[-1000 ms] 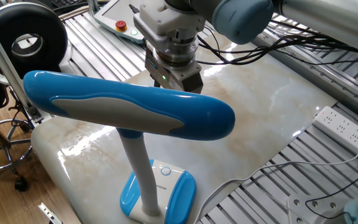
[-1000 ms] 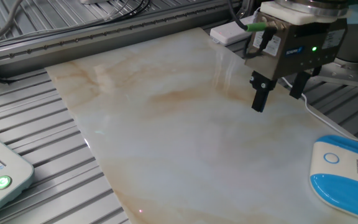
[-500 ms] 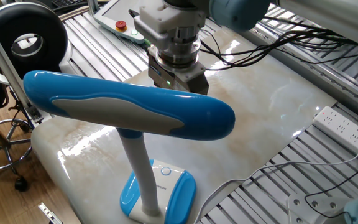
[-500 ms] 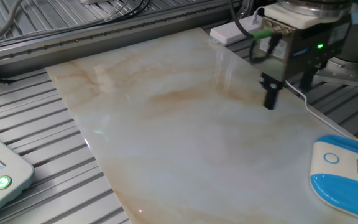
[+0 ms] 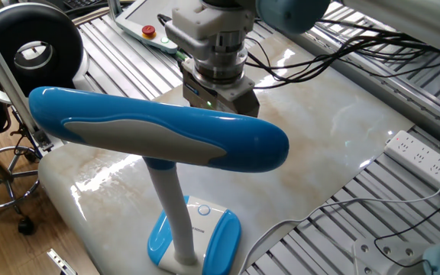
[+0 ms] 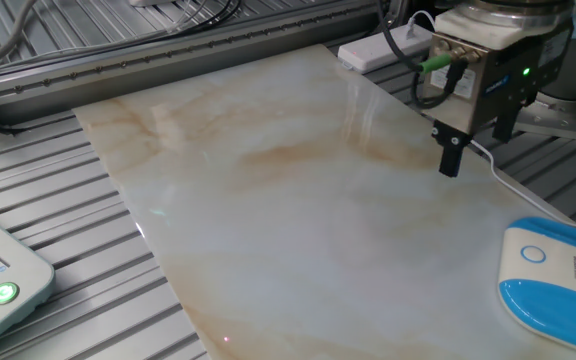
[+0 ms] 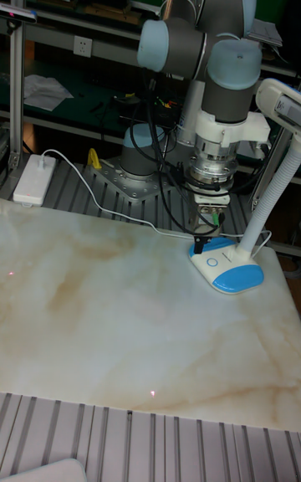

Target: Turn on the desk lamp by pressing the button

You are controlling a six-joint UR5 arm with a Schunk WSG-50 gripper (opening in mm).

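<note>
The desk lamp (image 5: 159,134) stands at the marble slab's corner, its long blue head with grey inlay spanning the front of one fixed view. Its white stalk (image 5: 173,210) rises from the blue-and-white base (image 5: 224,237), where the button (image 5: 204,210) shows as a small ringed disc. My gripper (image 6: 477,154) hangs above the slab, up and left of the base (image 6: 558,275) and the button (image 6: 534,254), touching nothing, its fingers apart and empty. In the tall fixed view the gripper (image 7: 201,241) hovers just above the base's far-left edge. The lamp head hides the fingers in one fixed view.
A white pendant with a red round button (image 5: 150,31) lies behind the arm. A power strip (image 5: 422,156) and cables sit on the slatted frame at the right. The same white strip (image 6: 378,50) lies past the slab's far edge in the other fixed view. A black round stool (image 5: 29,46) stands off the table.
The gripper has turned about its vertical axis and shifted toward the lamp base, rightward in the other fixed view. The lamp has not moved.
</note>
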